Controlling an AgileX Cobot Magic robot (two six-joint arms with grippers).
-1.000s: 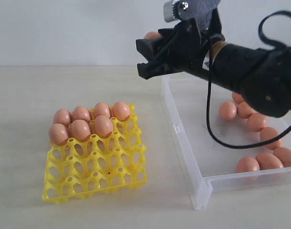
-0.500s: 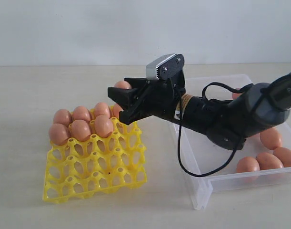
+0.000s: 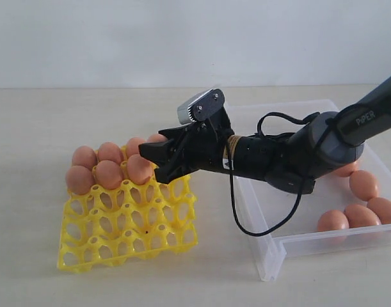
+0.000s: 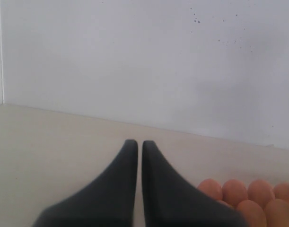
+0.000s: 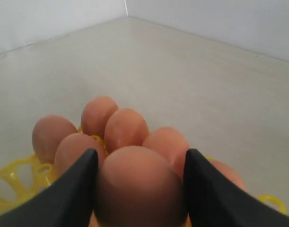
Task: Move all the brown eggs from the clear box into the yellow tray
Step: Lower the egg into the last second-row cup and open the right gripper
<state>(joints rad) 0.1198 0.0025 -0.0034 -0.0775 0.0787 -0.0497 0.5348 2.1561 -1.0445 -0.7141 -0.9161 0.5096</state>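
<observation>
My right gripper (image 3: 153, 163) is shut on a brown egg (image 5: 137, 187) and hovers low over the right back part of the yellow tray (image 3: 128, 230). Its fingers (image 5: 73, 189) press on both sides of the egg. Several brown eggs (image 3: 109, 174) fill the tray's two back rows and show just beyond the held egg (image 5: 125, 127). More brown eggs (image 3: 363, 184) lie in the clear box (image 3: 272, 256) on the right. My left gripper (image 4: 136, 143) is shut on nothing and high over the table, with several eggs (image 4: 234, 191) beside it. It is out of the exterior view.
The tray's front rows (image 3: 118, 246) are open cups with pointed posts. The right arm (image 3: 291, 157) and its black cable (image 3: 237, 214) stretch over the box's left wall. A white wall (image 3: 182, 38) stands behind the pale table (image 3: 29, 128).
The right gripper has carried its egg from above the clear box's far left corner down and left to just over the tray's egg rows. The eggs in the tray have not moved.
</observation>
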